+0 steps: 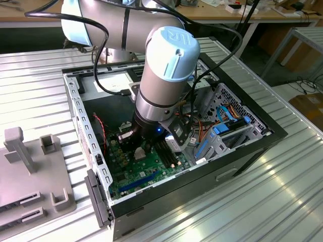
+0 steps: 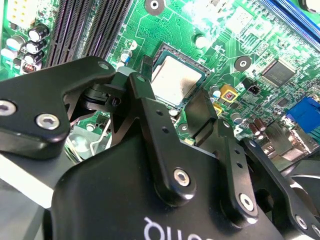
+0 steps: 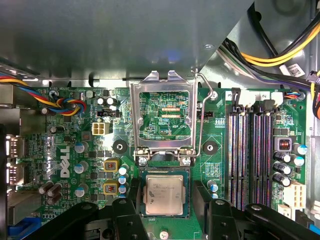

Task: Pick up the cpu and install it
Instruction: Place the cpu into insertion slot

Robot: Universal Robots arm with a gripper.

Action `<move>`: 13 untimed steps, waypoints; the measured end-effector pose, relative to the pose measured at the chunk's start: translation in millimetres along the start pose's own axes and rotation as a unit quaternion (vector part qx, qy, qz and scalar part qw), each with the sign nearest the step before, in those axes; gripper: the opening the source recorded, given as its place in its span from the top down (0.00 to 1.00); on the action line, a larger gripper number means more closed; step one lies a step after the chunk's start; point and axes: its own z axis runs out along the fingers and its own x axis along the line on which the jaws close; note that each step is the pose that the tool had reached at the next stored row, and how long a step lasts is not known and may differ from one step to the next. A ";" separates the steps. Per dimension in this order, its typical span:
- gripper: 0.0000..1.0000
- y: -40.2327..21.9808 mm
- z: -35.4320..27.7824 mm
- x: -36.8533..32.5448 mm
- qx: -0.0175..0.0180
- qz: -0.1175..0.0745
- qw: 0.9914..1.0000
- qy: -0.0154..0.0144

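- While the arm reaches down into the open computer case (image 1: 229,160) on the table (image 1: 282,201), the gripper (image 1: 139,147) hangs low over the green motherboard (image 1: 146,175).
- In both wrist views, the cpu (image 3: 163,195) (image 2: 176,80) lies flat in its socket, silver top up.
- Black fingers (image 3: 127,216) stand spread on either side of the cpu without touching it; the gripper is released and grasps nothing.
- Just beside the cpu, the socket frame (image 3: 161,116) is hinged up and its wire lever (image 3: 200,120) is raised; memory slots (image 3: 250,150) lie beyond the lever.
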 end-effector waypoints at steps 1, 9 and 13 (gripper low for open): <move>0.46 0.0 0.0 0.0 0.000 0.000 1.000 0.000; 0.46 0.5 -3.5 0.0 0.000 0.000 1.000 0.000; 0.46 0.8 -3.6 0.1 0.000 0.000 1.000 0.000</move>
